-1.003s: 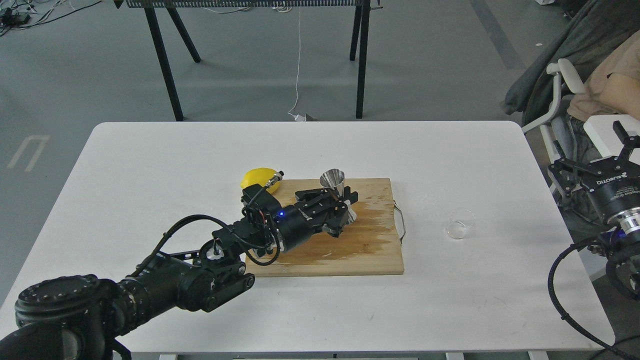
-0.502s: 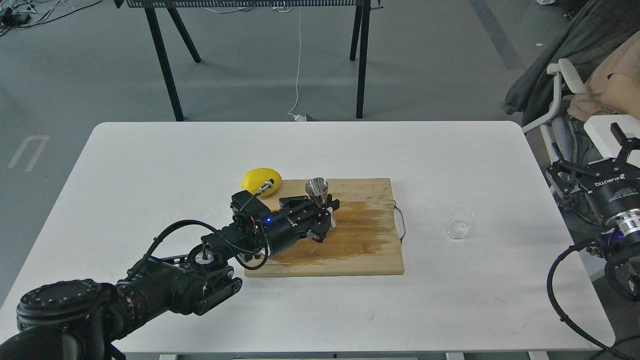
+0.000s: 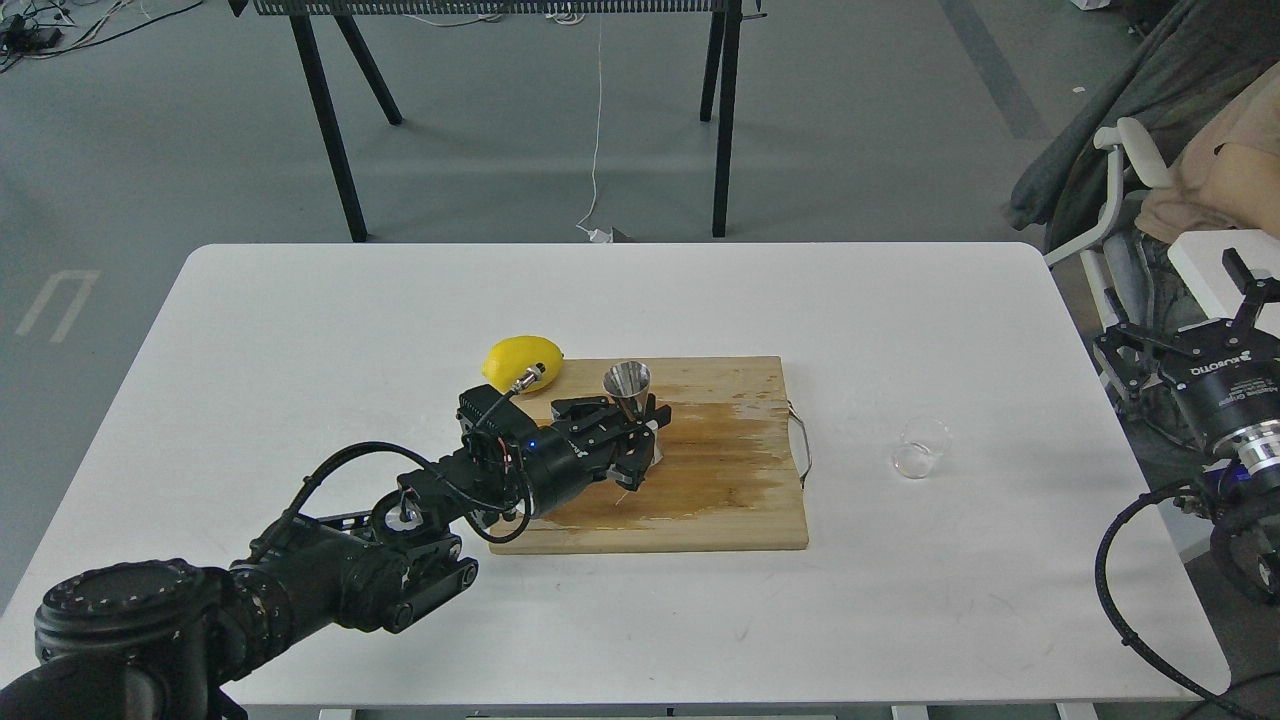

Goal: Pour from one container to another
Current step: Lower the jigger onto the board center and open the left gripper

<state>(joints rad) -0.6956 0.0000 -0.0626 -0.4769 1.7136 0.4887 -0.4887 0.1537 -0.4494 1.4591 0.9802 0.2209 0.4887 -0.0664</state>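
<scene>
- Wooden cutting board (image 3: 720,500) lies near the middle of the white table (image 3: 300,320), its surface stained dark and wet-looking, a wire handle on its right edge
- Head view: the steel jigger (image 3: 628,383) stands upright over the board's far part, just left of the middle, open mouth up
- The left gripper (image 3: 630,430) reaches across the board's left edge, its fingers closed around the jigger's narrow waist
- A yellow lemon (image 3: 522,360) rests on the table, touching or just beside the board's far-left corner, behind the gripper's body
- The clear glass cup (image 3: 920,447) sits on the table well to the right of the board, beyond the wire handle, with nothing holding it
- The right gripper (image 3: 1180,335) hangs past the table's right edge, far right of the board, fingers spread wide and holding nothing
</scene>
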